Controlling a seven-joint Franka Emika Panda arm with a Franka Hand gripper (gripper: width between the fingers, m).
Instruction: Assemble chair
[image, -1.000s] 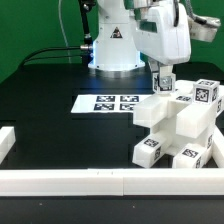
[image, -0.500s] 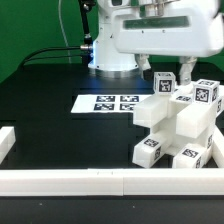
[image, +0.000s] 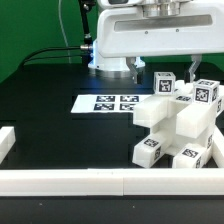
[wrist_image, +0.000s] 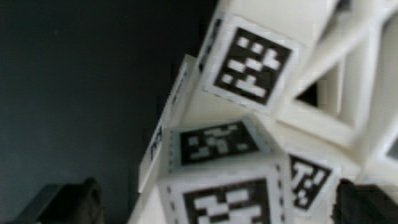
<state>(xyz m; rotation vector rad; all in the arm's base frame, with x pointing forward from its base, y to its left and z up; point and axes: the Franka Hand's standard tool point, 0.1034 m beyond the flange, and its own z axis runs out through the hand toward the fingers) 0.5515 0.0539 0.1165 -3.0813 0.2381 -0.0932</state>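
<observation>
Exterior view: the chair (image: 178, 125) is seen just below the gripper (image: 190, 70), whose fingers are wide apart; alignment over the topmost tagged block should probably be checked before descent.

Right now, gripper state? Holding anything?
Gripper: fingers apart, so open, holding nothing. It hangs over the white chair with no contact visible.
</observation>
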